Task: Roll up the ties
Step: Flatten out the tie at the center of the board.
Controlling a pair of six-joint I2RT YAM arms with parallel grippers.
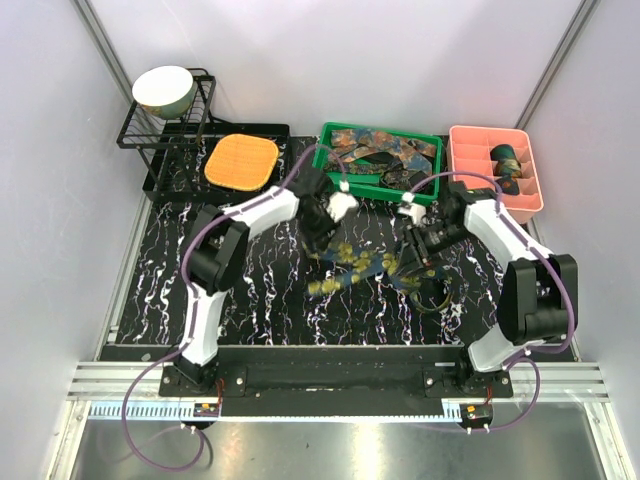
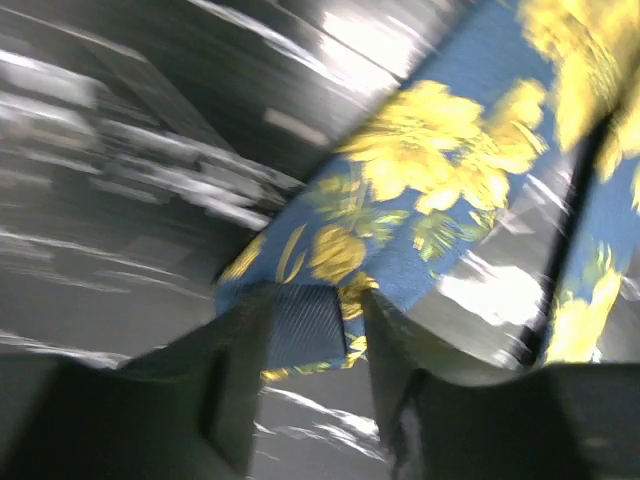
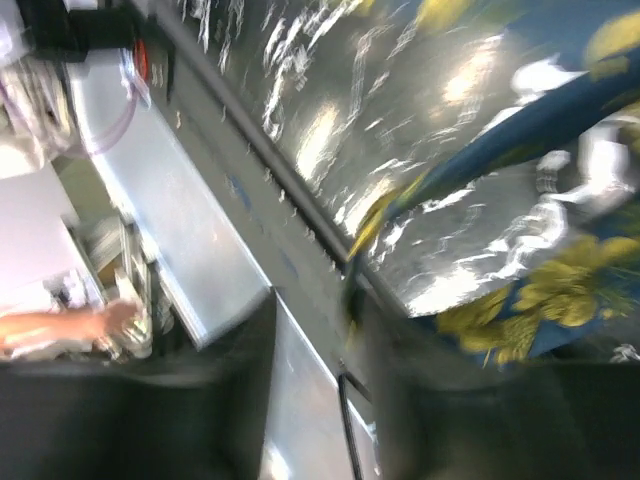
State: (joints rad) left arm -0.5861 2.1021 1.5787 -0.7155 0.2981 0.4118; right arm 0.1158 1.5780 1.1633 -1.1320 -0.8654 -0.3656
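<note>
A navy tie with yellow flowers (image 1: 358,266) lies loosely bunched on the black marbled mat between my grippers. My left gripper (image 1: 320,240) is at its left end. In the left wrist view the jaws (image 2: 312,305) stand apart, with the tie's narrow ribbed end (image 2: 300,330) lying between the fingers and a small gap on the right. My right gripper (image 1: 413,264) is at the tie's right end, tilted. In the right wrist view it (image 3: 315,310) is open, and a thin edge of the tie (image 3: 352,290) runs along the inside of the right finger (image 3: 400,390). Both wrist views are blurred.
A green basket (image 1: 436,170) with several loose ties stands at the back middle. A pink divided tray (image 1: 470,160) at the back right holds rolled ties (image 1: 507,158). An orange waffle pad (image 1: 241,162) lies back left beside a black rack (image 1: 150,135) with a bowl (image 1: 164,88).
</note>
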